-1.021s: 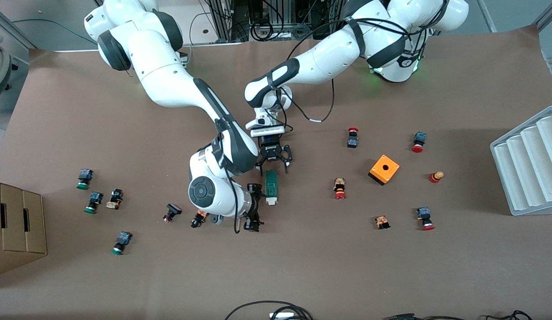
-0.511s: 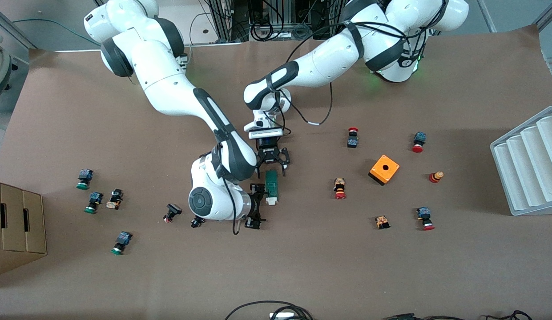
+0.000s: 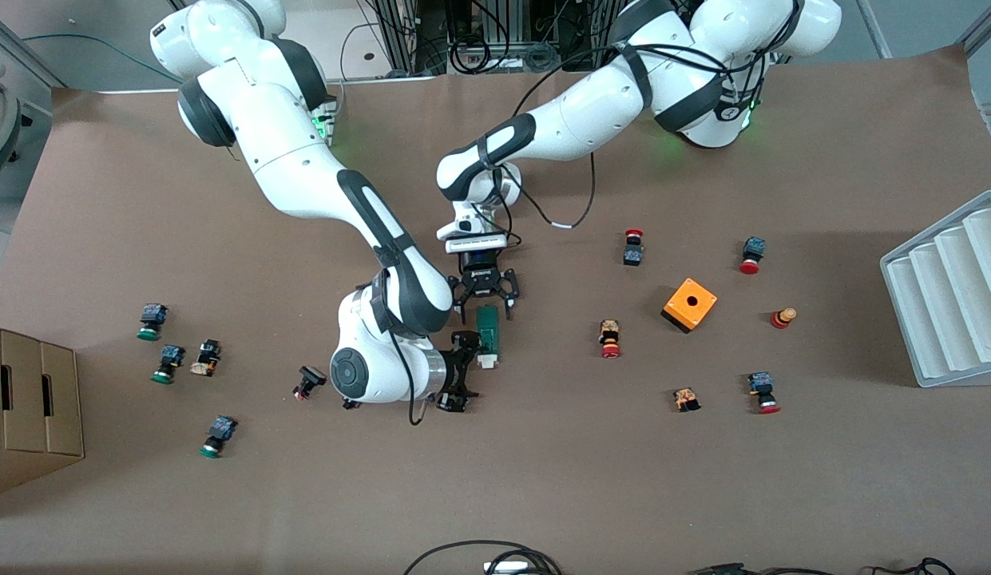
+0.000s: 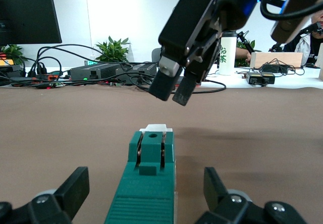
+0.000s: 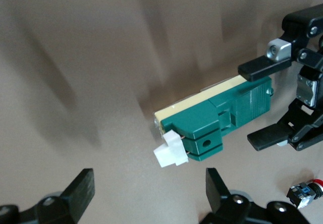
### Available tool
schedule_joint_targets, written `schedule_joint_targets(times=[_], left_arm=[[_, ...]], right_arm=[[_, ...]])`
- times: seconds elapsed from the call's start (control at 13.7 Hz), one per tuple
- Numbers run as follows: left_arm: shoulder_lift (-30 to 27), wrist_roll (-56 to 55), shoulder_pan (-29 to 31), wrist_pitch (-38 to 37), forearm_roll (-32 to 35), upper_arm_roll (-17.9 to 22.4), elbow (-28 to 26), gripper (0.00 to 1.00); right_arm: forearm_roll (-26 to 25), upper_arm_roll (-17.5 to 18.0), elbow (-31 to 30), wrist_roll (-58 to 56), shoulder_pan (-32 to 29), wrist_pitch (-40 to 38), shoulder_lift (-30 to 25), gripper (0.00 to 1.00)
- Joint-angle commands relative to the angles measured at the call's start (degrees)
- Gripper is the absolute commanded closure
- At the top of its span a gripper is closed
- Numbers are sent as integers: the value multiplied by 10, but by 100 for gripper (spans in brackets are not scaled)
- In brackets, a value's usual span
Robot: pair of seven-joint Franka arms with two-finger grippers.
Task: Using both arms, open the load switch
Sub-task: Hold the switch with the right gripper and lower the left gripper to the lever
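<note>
Load switch (image 3: 487, 335) lying flat on the brown table (image 3: 543, 479), about mid-table, its white lever piece (image 5: 170, 150) at the end nearer the front camera; this is the landmark for everything below. Left arm (image 3: 575, 120) is reaching in from its base with the forearm angled down and the wrist pointing almost level; left gripper (image 3: 485, 302) is sitting at the switch's end farther from the camera, fingers (image 4: 75, 188) spread wide on either side of the green body, not touching it (the left wrist view shows clear gaps both sides). Right arm (image 3: 303, 168) is folding at the elbow, its wrist turned sideways toward the switch; right gripper (image 3: 461, 372) is hanging just beside the lever end, released, fingers (image 5: 81, 183) splayed and gripping nothing. Orange box (image 3: 689, 304) is sitting well apart from the switch, toward the left arm's end.
</note>
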Motion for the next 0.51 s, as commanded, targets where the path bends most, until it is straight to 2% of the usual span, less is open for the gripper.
schedule_joint_targets(times=[0.0,0.22,0.44], left_arm=[[23,-5,-1,2,15,-1,26,0],[30,-9,-1,2,25,-1,29,0],[35,-25,-2,2,30,-1,33,0]], right_arm=[[-22,4,25,-31,1,29,7,2],[-24,7,25,-78,5,58,7,2],[-23,45,22,-124,1,88,8,2]])
